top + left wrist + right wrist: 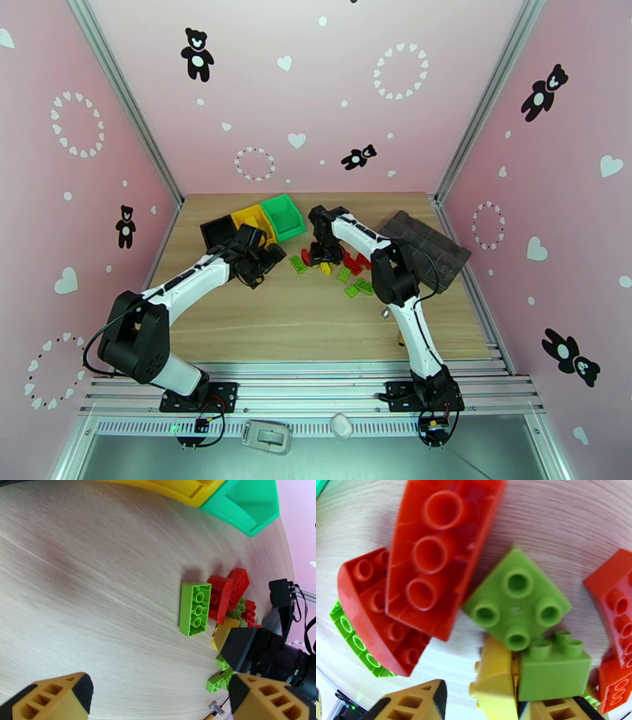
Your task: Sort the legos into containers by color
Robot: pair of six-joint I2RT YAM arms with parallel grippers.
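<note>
The legos (341, 267) lie in a loose heap of red, yellow and light green bricks at mid-table. My right gripper (322, 254) points down into the heap's left end. In the right wrist view it (486, 701) is open around a yellow brick (494, 681). The right fingertip (557, 711) is close beside the brick and the left one (414, 701) stands clear. A green square brick (517, 598) and a long red brick (434, 555) lie just beyond. My left gripper (272, 256) hovers open and empty left of the heap. The containers, black (217, 230), yellow (253, 217) and green (283, 215), stand behind it.
A flat dark grey compartment tray (426, 249) leans at the back right. A long green brick (194, 608) lies apart on the heap's left side, with red bricks (225, 594) behind it. A small metal piece (385, 313) rests near the right arm. Bare wood lies in front.
</note>
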